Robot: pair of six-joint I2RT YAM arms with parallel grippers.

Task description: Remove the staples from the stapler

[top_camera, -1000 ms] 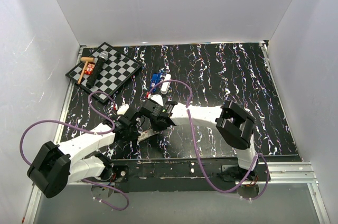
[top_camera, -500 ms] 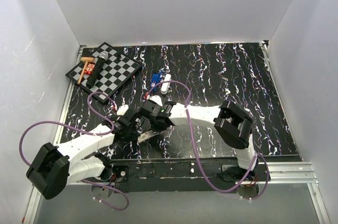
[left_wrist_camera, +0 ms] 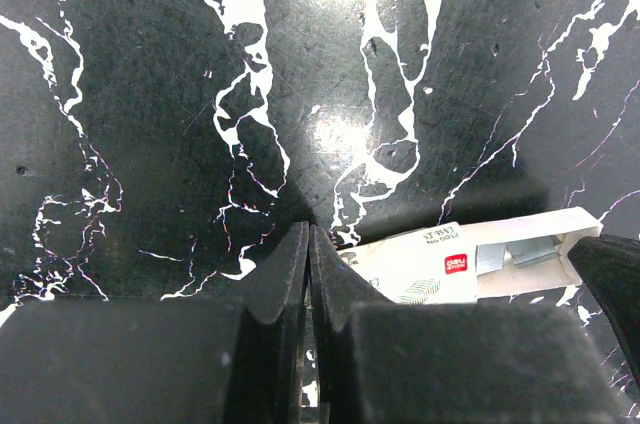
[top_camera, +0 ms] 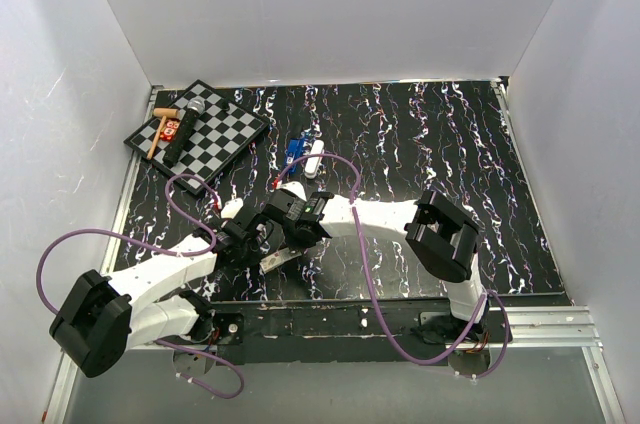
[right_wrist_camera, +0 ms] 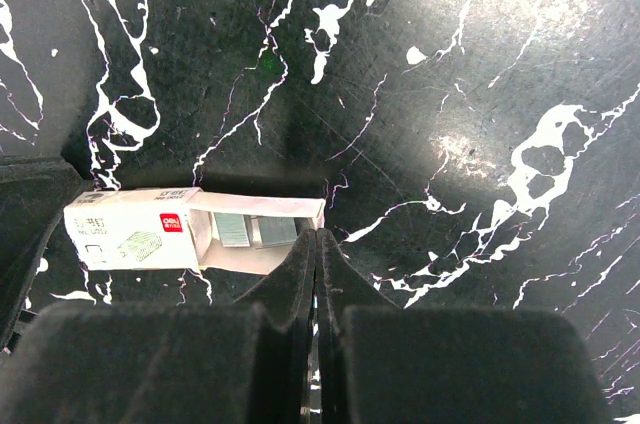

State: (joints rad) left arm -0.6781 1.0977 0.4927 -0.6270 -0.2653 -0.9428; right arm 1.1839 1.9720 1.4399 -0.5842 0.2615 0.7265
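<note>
The stapler (top_camera: pixel 305 156), with a blue arm and a white arm, lies opened out on the black marbled mat at mid-back, apart from both grippers. A white staple box (top_camera: pixel 282 257) lies between the grippers near the front. In the right wrist view the box (right_wrist_camera: pixel 135 229) has its tray pulled out, with grey staple strips (right_wrist_camera: pixel 255 231) inside. My right gripper (right_wrist_camera: pixel 317 235) is shut, with its tips at the tray's open end. My left gripper (left_wrist_camera: pixel 307 231) is shut, just left of the box (left_wrist_camera: pixel 440 262). The stapler is out of both wrist views.
A chessboard (top_camera: pixel 222 134) lies at the back left with a microphone-like tool (top_camera: pixel 190 109), a wooden-handled item and a small red thing on it. Purple cables (top_camera: pixel 350 184) loop over the arms. White walls enclose the mat on three sides.
Both grippers and the staple box have shifted very slightly near the front of the mat. The stapler has not moved.
</note>
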